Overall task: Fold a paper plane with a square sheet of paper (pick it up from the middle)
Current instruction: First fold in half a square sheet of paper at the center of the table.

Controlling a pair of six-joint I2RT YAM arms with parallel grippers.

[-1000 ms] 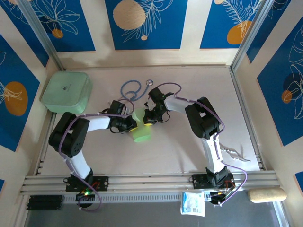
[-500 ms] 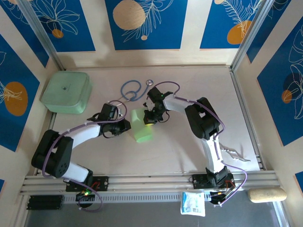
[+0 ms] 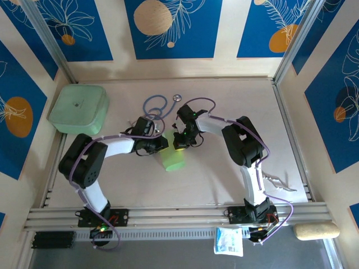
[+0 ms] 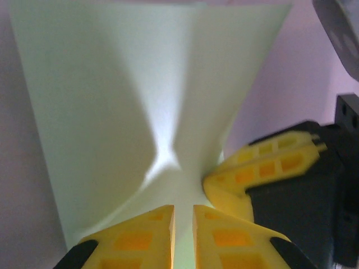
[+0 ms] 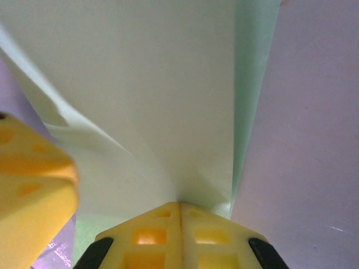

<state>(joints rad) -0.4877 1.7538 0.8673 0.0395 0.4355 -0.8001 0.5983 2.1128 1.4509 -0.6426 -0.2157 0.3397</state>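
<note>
L gripper (image 4: 183,224) empty, R gripper (image 5: 180,218) pinches paper sheet (image 4: 112,101); mint box (image 3: 78,108) apart, contents unseen.

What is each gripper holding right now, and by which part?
Only the right gripper holds the pale green paper. The left gripper is part open and empty; the right gripper pinches the paper's right side, with the jaws closed on the sheet.
</note>
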